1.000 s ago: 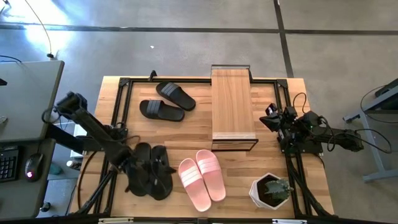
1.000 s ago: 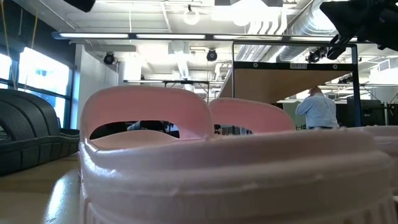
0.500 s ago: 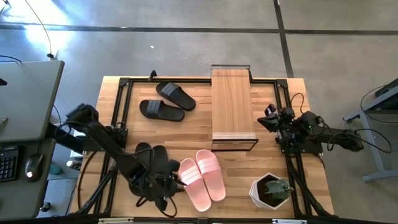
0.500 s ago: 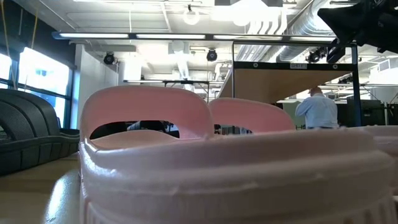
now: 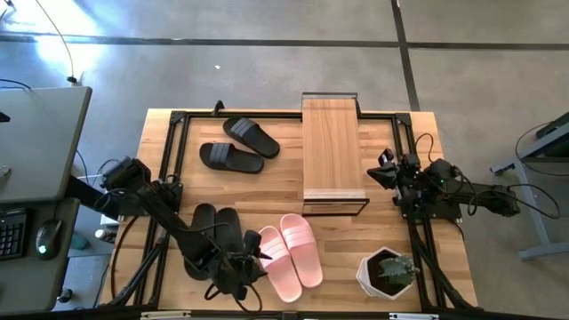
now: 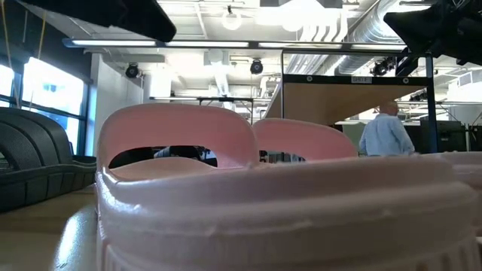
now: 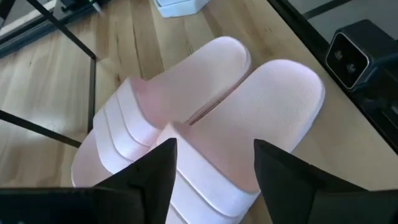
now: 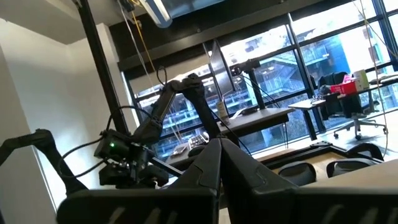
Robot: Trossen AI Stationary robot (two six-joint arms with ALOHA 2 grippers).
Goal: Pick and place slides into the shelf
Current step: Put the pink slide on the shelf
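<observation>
A light pink pair of slides (image 5: pixel 290 251) lies side by side near the table's front edge, soles down. It fills the left wrist view (image 7: pixel 205 118) and the low view (image 6: pixel 181 143). My left gripper (image 5: pixel 256 259) hangs open just over its left slide, one finger on either side of that slide's strap (image 7: pixel 214 149). One black pair (image 5: pixel 213 229) lies under my left arm, another (image 5: pixel 240 144) at the far left. The shelf (image 5: pixel 333 156) stands at the far middle. My right gripper (image 5: pixel 384 173) waits shut at the right edge (image 8: pixel 217 149).
A white pot with a plant (image 5: pixel 388 272) stands at the near right corner. Black frame rails (image 5: pixel 169 160) run along the table's sides. In the low view a person (image 6: pixel 384 135) stands in the room beyond the shelf (image 6: pixel 354 98).
My left gripper has gone from above the near black pair toward the table's right and near edges, ending over the pink pair. The arm now shows at the top left of the low view.
</observation>
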